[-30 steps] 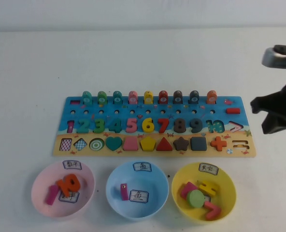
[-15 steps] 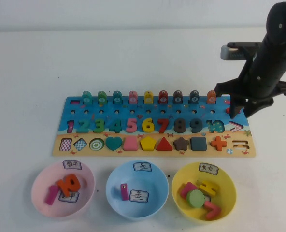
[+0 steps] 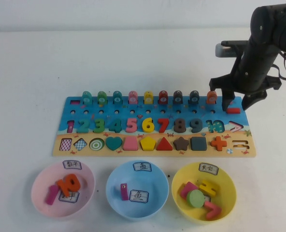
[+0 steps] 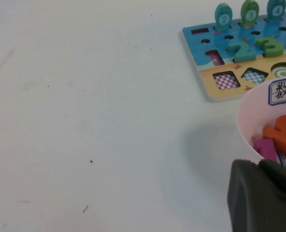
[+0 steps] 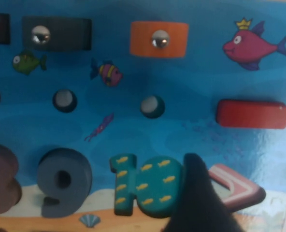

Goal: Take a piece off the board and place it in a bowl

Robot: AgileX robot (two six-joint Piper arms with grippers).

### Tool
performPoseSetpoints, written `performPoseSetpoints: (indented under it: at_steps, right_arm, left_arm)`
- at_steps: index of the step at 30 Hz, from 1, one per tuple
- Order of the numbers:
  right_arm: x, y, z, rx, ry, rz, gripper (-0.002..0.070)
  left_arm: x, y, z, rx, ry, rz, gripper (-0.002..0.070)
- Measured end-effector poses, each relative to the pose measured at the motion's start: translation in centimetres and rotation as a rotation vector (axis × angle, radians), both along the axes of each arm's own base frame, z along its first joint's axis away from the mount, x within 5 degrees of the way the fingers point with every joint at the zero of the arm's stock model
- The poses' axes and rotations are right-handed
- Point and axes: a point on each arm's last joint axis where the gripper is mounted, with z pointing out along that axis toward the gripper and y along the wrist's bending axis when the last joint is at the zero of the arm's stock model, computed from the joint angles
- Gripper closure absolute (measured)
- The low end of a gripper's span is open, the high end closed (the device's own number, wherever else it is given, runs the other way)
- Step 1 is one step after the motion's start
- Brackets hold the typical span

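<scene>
White tabletop carries the board (image 3: 152, 126), with the yellow bowl (image 3: 203, 191) just in front of its right end. Red bar piece (image 3: 233, 110) lies on the board's right end. Right gripper (image 3: 239, 104) hangs directly over the piece, fingers spread. Left gripper (image 4: 261, 195) sits beside the pink bowl (image 4: 249, 121); its fingers are closed.

Right pincer (image 3: 240, 104) open, left pincer (image 4: 264, 198) low.
</scene>
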Motion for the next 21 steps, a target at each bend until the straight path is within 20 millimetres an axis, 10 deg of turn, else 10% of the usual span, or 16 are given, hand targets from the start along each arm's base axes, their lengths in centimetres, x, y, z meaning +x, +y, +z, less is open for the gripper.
performPoseSetpoints:
  at_steps: [21]
  right_arm:
    - [0.7, -0.5, -2.5, -0.039, 0.044, -0.006, 0.0276]
  left_arm:
    - [0.0, 0.0, 0.0, 0.000, 0.000, 0.000, 0.0679]
